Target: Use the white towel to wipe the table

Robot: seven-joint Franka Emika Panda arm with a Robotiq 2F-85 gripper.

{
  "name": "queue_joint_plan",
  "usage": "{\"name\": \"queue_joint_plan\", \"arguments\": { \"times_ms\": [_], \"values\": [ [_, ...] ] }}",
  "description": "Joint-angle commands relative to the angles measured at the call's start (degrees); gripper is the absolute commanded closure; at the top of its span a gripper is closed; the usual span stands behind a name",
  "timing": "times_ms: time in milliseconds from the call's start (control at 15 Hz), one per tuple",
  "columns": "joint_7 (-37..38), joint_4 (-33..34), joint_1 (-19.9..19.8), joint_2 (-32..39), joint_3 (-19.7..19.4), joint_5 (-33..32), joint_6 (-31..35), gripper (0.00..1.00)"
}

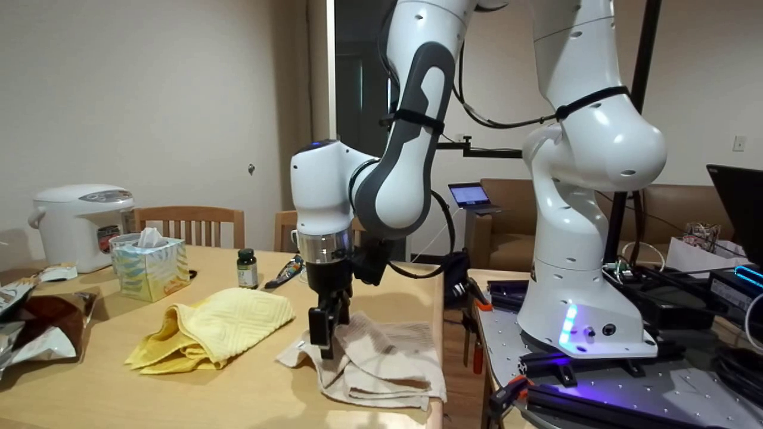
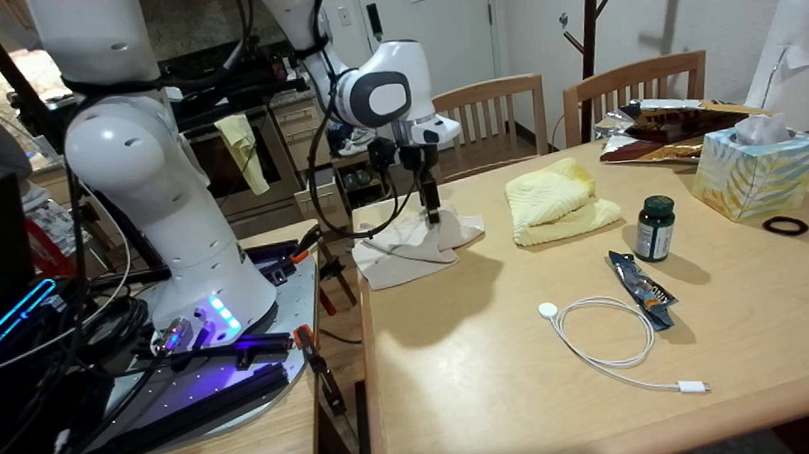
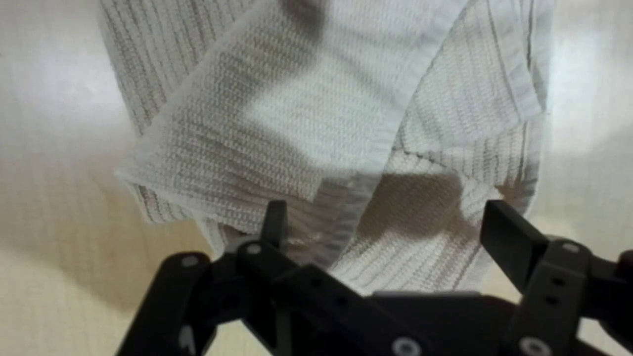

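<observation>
Off-white and ribbed, the towel (image 1: 387, 363) lay at the end of the table (image 1: 250, 396) nearest the robot's base (image 1: 587, 310), reaching to the edge there, though whether a corner hung over I could not tell. The gripper (image 3: 384, 220) was down at it, jaws spread wide with folds lying between and below them and nothing clenched; whether either tip touched the towel was not clear.

By my reading the job stood near its start. Bringing the gripper to the towel looked done; grasping it and rubbing it across the table seemed to be what was left. Nothing in view showed for certain whether any patch had been wiped. A yellow cloth (image 1: 229, 325) lay just beside the towel without touching it, and a bottle (image 2: 655, 229) and a wrapped bar (image 2: 642, 289) sat farther off, so a full wipe would probably have had to go around them.

As for the towel's look, it was wrinkled and doubled over in uneven layers. One flap crossed another at a slant, its flat hemmed border showing. Dark shadows fell across the weave, and near the gripper a fold stood up a little off the table
</observation>
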Motion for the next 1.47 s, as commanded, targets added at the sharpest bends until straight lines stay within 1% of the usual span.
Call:
{"name": "queue_joint_plan", "arguments": {
  "times_ms": [0, 133, 200, 267, 333, 400, 533, 733, 933, 1000, 1067, 1400],
  "values": [
    [-2.13, 0.84, -2.93, 3.08, 2.12, 6.9, 3.15, 0.0],
    [-3.69, 1.13, -4.55, 4.33, 3.93, 12.09, 4.62, 0.0],
    [-4.48, 1.31, -5.2, 4.88, 4.74, 14.1, 5.18, 0.25],
    [-5.53, 1.4, -6.0, 5.36, 5.78, 16.16, 5.92, 0.27],
    [-6.09, 1.51, -6.56, 5.76, 6.54, 17.7, 6.48, 0.33],
    [-6.58, 1.59, -6.98, 6.1, 7.16, 18.98, 6.93, 0.41],
    [-7.67, 1.88, -7.78, 6.67, 8.27, 20.9, 7.5, 0.53],
    [-8.5, 2.14, -8.32, 7.05, 9.07, 22.11, 7.69, 0.74],
    [-8.51, 1.86, -8.13, 6.22, 8.77, 21.81, 7.13, 0.93],
    [-8.54, 1.77, -8.14, 6.13, 8.73, 21.75, 7.2, 0.97],
    [-8.38, 1.78, -7.99, 5.98, 8.53, 21.58, 6.99, 1.0],
    [-9.13, 1.68, -8.53, 6.06, 8.94, 21.92, 7.24, 0.99]
  ]
}}
